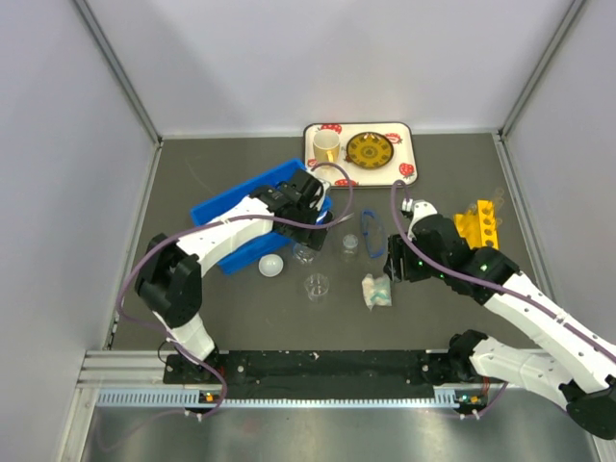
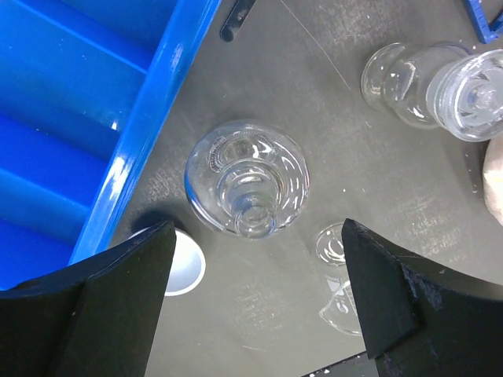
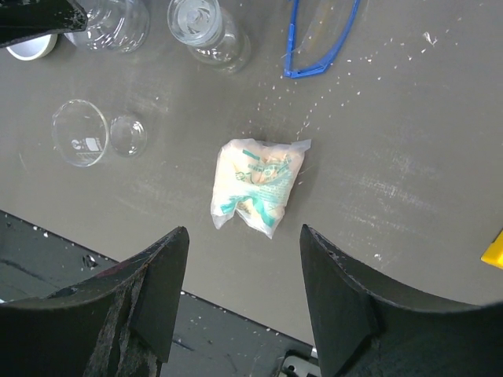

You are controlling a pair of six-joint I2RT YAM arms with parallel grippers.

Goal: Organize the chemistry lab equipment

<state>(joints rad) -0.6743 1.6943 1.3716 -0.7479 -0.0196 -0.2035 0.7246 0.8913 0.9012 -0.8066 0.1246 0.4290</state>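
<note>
Left gripper hovers wide open, empty, over small clear flask. Flask stands upright just right of blue tray, white dome beside it. Right gripper open, holds nothing, above white-and-teal packet lying flat, near side of goggles.

Likely step: move flask into tray. Best done by centring jaws on neck, descending straight, closing gently; glass looks slippery.

Teal print on packet, faint mark on flask: unreadable.
</note>
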